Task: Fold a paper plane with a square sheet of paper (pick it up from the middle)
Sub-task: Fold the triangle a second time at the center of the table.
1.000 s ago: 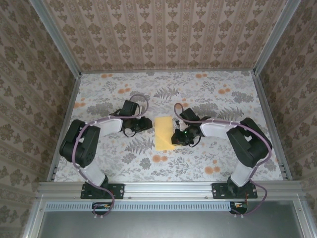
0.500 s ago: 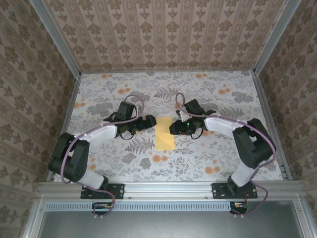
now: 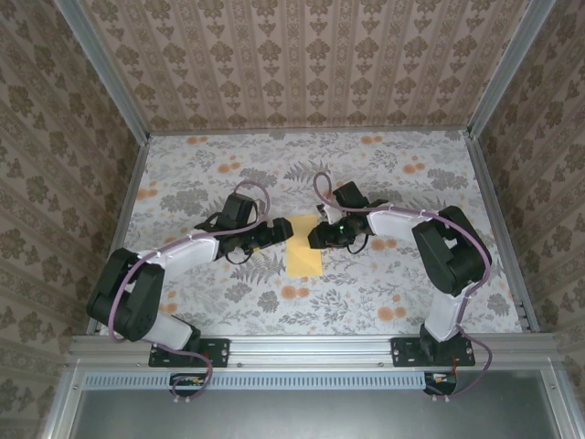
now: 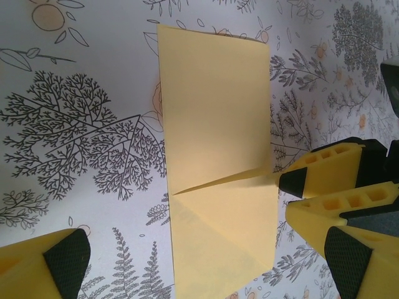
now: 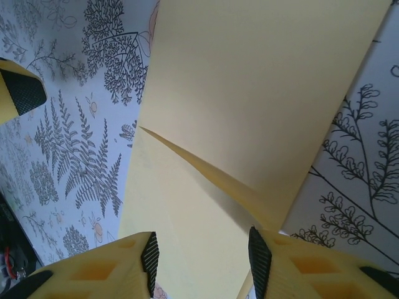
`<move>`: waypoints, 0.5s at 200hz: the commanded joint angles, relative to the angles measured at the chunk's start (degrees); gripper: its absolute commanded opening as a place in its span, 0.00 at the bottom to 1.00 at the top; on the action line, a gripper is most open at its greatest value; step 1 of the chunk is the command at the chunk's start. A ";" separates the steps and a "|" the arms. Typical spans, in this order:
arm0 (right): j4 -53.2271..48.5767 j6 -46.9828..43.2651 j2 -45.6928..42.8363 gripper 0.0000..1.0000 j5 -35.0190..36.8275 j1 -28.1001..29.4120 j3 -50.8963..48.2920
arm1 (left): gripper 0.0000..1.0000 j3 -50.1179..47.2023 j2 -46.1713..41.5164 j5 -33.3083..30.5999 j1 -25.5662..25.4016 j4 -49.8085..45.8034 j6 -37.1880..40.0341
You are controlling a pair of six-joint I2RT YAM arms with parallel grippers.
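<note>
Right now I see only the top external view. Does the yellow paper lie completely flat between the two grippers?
Observer: Not completely. In the right wrist view, a diagonal fold edge on the square sheet of paper is slightly lifted.
Operator: Where does this edge end?
Observer: Close by one fingertip of the right gripper, whose jaws stand apart.
Operator: And the left gripper?
Observer: Wide open, both fingers beside the paper, not on it.

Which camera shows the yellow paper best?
The left wrist camera: the yellow paper shows nearly whole, with its slanted fold line. From the top camera the paper looks tiny. The right wrist camera is so close that the paper gets cut off.
</note>
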 commanded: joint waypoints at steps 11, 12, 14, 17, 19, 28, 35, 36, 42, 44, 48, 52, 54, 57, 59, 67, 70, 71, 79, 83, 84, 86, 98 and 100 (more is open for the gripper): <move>0.47 -0.75 2.17 0.48 1.64 -0.76 2.05 | 1.00 -0.79 0.74 0.50 -0.57 1.88 -1.60; 0.48 -0.75 2.23 0.48 1.66 -0.77 2.10 | 1.00 -0.76 0.79 0.52 -0.62 1.93 -1.60; 0.55 -0.79 2.38 0.48 1.64 -0.77 2.14 | 1.00 -0.78 0.88 0.56 -0.65 1.96 -1.61; 0.62 -0.78 2.49 0.48 1.55 -0.77 2.21 | 1.00 -0.74 0.92 0.63 -0.65 2.01 -1.61; 0.65 -0.75 2.60 0.48 1.43 -0.77 2.23 | 1.00 -0.73 0.94 0.63 -0.66 2.03 -1.65; 0.75 -0.70 3.08 0.47 0.86 -0.77 2.45 | 1.00 -0.80 1.13 0.79 -0.78 2.26 -1.61; 0.75 -0.60 3.41 0.47 0.57 -0.77 2.60 | 1.00 -0.74 1.22 0.93 -0.75 2.33 -1.77; 0.80 -0.58 3.46 0.47 0.51 -0.77 2.60 | 1.00 -0.74 1.24 0.96 -0.75 2.37 -1.78; 1.01 -0.63 3.59 0.45 -0.05 -0.77 2.59 | 1.00 -0.73 1.25 1.05 -0.83 2.43 -1.86; 1.08 -0.59 3.60 0.45 -0.26 -0.77 2.59 | 1.00 -0.73 1.31 1.13 -0.83 2.50 -1.94; 1.19 -0.60 3.75 0.44 -0.72 -0.77 2.59 | 1.00 -0.73 1.28 1.23 -0.84 2.70 -2.00; 1.21 -0.58 3.77 0.44 -0.90 -0.77 2.63 | 1.00 -0.73 1.34 1.36 -0.92 2.80 -2.05; 1.20 -0.57 3.82 0.44 -0.98 -0.72 2.58 | 1.00 -0.75 1.39 1.41 -0.92 2.90 -2.14; 1.27 -0.60 3.83 0.44 -0.91 -0.70 2.59 | 1.00 -0.74 1.44 1.48 -0.99 2.96 -2.18; 1.28 -0.60 3.85 0.44 -0.87 -0.71 2.63 | 1.00 -0.73 1.42 1.50 -1.01 3.07 -2.15; 1.14 -0.65 3.86 0.45 -0.50 -0.77 2.64 | 1.00 -0.67 1.63 1.59 -1.05 3.26 -2.22; 1.07 -0.60 3.92 0.45 -0.19 -0.77 2.66 | 1.00 -0.65 1.64 1.66 -1.09 3.29 -2.22; 1.00 -0.63 3.93 0.45 -0.09 -0.72 2.63 | 1.00 -0.69 1.72 1.67 -1.10 3.29 -2.27; 1.02 -0.57 3.94 0.47 0.32 -0.77 2.52 | 1.00 -0.56 1.88 1.77 -1.18 3.36 -2.35; 1.10 -0.57 3.91 0.47 0.47 -0.77 2.44 | 1.00 -0.48 2.09 1.82 -1.23 3.43 -2.40; 1.10 -0.57 3.93 0.47 0.46 -0.72 2.43 | 1.00 -0.52 2.12 1.84 -1.25 3.45 -2.40; 1.21 -0.55 3.94 0.47 0.59 -0.76 2.42 | 1.00 -0.44 2.14 1.85 -1.27 3.42 -2.40; 1.42 -0.22 3.66 0.48 1.34 -0.77 2.43 | 1.00 -0.25 2.54 1.87 -1.43 3.45 -2.46; 1.49 -0.15 3.61 0.48 1.47 -0.75 2.48 | 1.00 -0.22 2.62 1.93 -1.44 3.42 -2.48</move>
